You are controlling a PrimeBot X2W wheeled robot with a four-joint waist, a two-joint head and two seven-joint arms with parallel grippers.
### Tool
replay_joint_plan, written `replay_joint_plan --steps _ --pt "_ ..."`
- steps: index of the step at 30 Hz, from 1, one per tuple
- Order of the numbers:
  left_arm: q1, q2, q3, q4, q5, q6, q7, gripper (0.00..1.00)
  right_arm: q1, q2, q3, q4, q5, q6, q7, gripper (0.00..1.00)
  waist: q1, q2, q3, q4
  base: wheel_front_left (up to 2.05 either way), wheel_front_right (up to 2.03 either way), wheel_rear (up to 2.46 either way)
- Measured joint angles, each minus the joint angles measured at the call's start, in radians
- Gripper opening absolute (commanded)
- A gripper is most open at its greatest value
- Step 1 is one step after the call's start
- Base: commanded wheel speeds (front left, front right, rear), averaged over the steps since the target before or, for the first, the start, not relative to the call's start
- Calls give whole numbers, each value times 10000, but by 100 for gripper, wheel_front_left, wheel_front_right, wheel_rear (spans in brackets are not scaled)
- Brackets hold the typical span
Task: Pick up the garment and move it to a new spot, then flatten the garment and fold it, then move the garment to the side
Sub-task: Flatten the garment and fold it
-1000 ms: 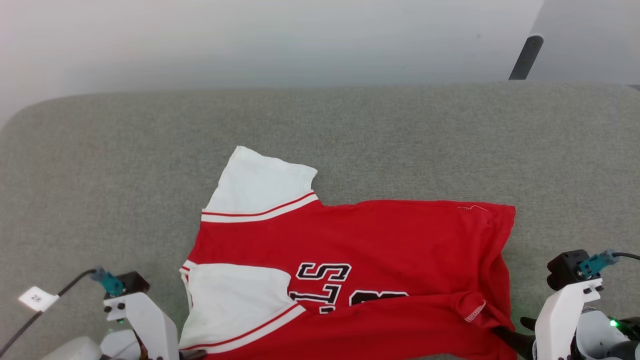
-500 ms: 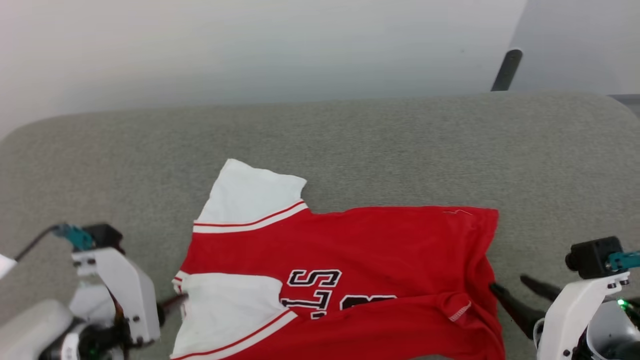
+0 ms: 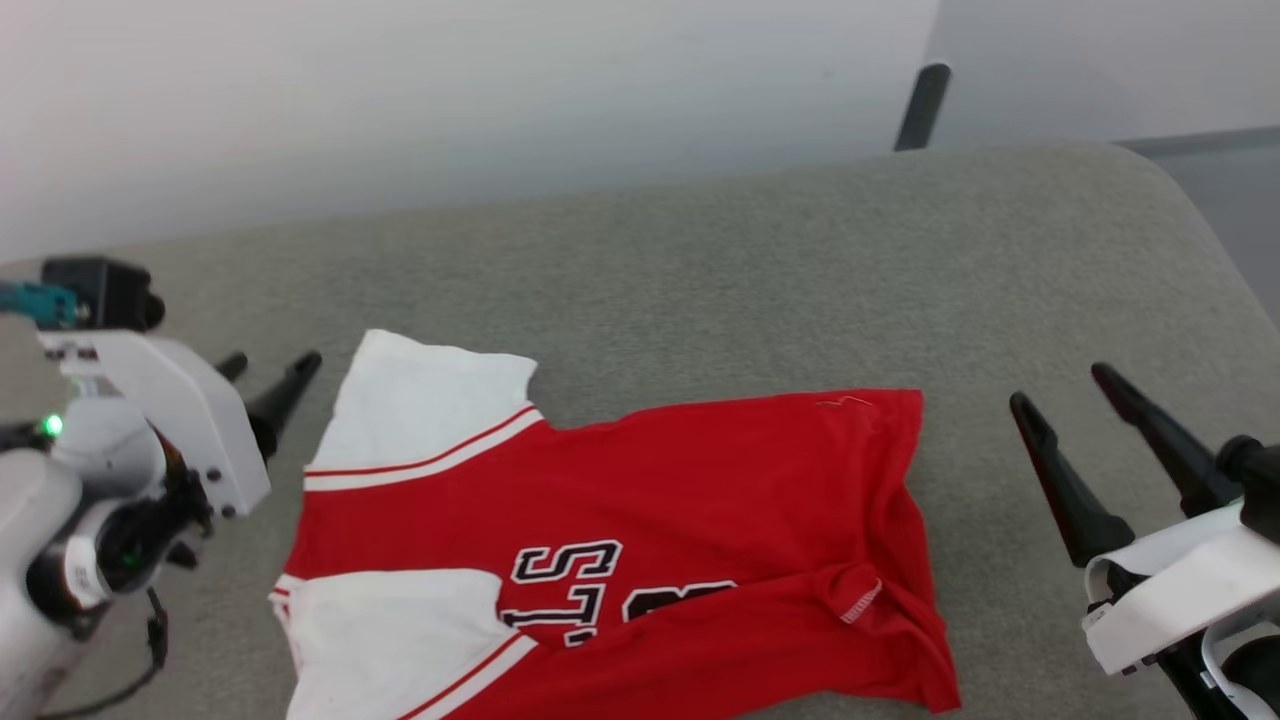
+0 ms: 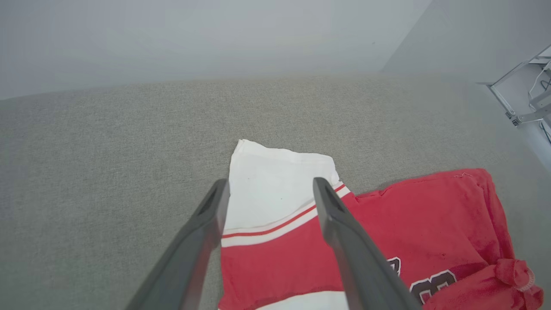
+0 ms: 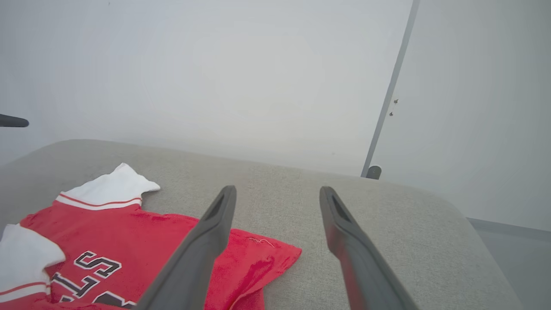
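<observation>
The garment (image 3: 650, 490), a red T-shirt with white sleeves and black lettering, lies folded on the grey cushion (image 3: 700, 270). My left gripper (image 3: 272, 362) is open just left of the far white sleeve (image 3: 420, 400), apart from it. From the left wrist, that gripper (image 4: 270, 184) hovers above the sleeve (image 4: 275, 172), fingers spread and empty. On the other side, my right gripper (image 3: 1060, 390) is open over bare cushion, clear of the garment's bunched hem (image 3: 900, 560). The right wrist view has this gripper (image 5: 279, 189) raised, with the garment (image 5: 129, 241) below to its left.
A white wall backs the cushion, and a dark pole (image 3: 922, 105) stands behind its far right corner. The cushion's rounded right edge (image 3: 1215, 260) drops to the floor. A metal frame (image 4: 529, 107) is at the right in the left wrist view.
Both grippers have come up from the garment's near edge, the left to beside the far sleeve, the right out to the right. The head camera has turned, shifting the picture.
</observation>
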Motion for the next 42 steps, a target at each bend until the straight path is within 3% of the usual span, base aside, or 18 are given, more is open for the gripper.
replay_joint_plan --steps 5,10,25,35,42 --pt "-630 -337 -10 890 303 -401 -69 100 -31 44 -17 -65 -698 0 -1409 100 0 0 192 -309 0 0 0" --pt "-1389 -648 -165 1827 518 -765 355 100 -83 278 -128 -21 -953 0 -2048 100 0 0 541 -540 0 0 0" --pt "-3467 -1116 -1068 4619 1302 -1402 2631 100 -481 391 247 355 -497 0 -2451 100 0 0 2143 -1194 0 0 0" --pt "-3955 -1580 -1611 5981 1678 -1626 3388 100 -663 364 238 525 -318 0 -2447 100 0 0 2571 -1362 0 0 0" --pt "-4153 -2194 -1615 6803 1580 -1768 3430 100 -691 320 182 610 -81 0 -1808 100 0 0 2570 -1244 0 0 0"
